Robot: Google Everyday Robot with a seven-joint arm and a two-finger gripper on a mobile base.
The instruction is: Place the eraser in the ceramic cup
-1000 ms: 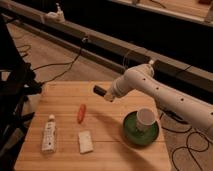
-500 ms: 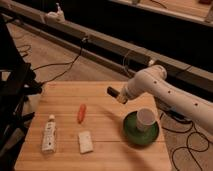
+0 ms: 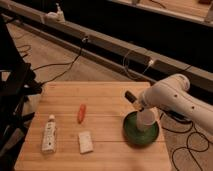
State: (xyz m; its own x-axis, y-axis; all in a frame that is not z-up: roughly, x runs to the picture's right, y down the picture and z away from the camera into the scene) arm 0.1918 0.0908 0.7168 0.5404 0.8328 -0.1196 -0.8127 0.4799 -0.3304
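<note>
My gripper (image 3: 132, 98) is at the end of the white arm that reaches in from the right. It hangs just above and left of the ceramic cup (image 3: 146, 120). It is shut on a small black oblong block, the eraser (image 3: 129, 95), which sticks out to the left of it. The off-white cup stands upright inside the dark green round dish (image 3: 134, 134) at the right of the wooden table (image 3: 105, 95). The eraser is above the dish's far left rim, apart from the cup.
An orange stick (image 3: 81, 113) lies in the table's middle. A pale white block (image 3: 85, 142) lies in front of it and a white tube (image 3: 49, 134) at the front left. Cables run over the floor behind and to the right of the table.
The arm and gripper have moved right across the far part of the table, carrying the black eraser from above the orange stick's side to beside the cup.
</note>
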